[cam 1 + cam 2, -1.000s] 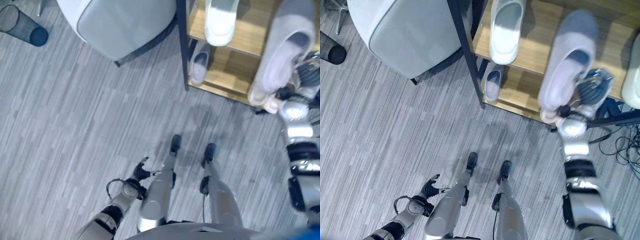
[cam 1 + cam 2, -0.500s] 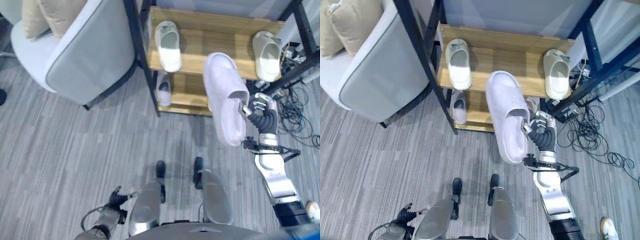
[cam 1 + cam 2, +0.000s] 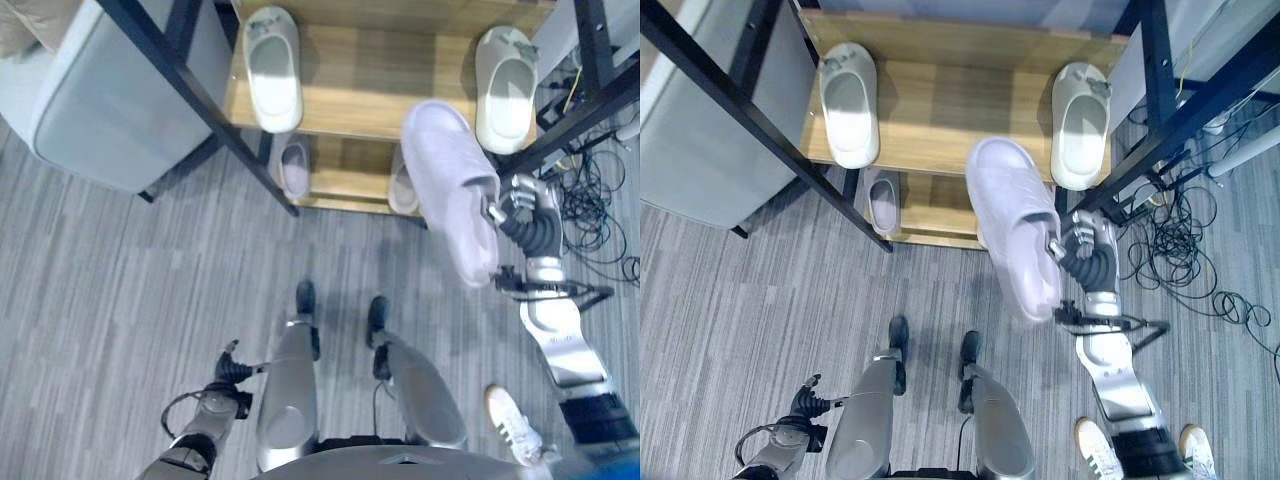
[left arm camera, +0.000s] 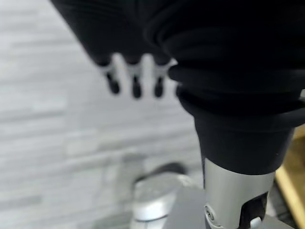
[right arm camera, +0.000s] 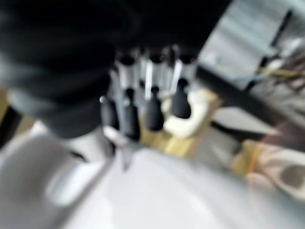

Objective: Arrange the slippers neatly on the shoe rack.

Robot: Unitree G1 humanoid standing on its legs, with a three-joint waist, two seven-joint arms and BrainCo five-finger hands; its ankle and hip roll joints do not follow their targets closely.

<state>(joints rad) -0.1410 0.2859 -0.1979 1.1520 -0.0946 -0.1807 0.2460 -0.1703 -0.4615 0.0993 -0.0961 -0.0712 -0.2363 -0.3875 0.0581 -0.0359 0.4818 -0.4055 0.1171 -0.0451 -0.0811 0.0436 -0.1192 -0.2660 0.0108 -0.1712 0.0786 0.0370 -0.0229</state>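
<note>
My right hand [image 3: 1086, 252] is shut on the heel end of a large pale lilac slipper [image 3: 1014, 226], held in the air before the shoe rack [image 3: 950, 130], toe toward the wooden upper shelf. In the right wrist view its curled fingers [image 5: 153, 109] sit on the slipper [image 5: 167, 200]. Two cream slippers [image 3: 848, 90] [image 3: 1080, 110] lie apart on that upper shelf, one at each end. Two small pale slippers [image 3: 294, 168] [image 3: 402, 190] rest on the lower shelf. My left hand [image 3: 228, 368] hangs low at the left with straight fingers [image 4: 136, 85], holding nothing.
A grey armchair [image 3: 90, 110] stands against the rack's left side. Loose black cables [image 3: 1185, 260] lie on the floor to the rack's right. A person's white sneakers [image 3: 1100, 450] stand at the lower right, close to my right arm.
The whole picture has shifted, so the camera moved; the rack now lies straight ahead. My right hand still holds the lilac slipper before the rack. A person's sneakers have come into view.
</note>
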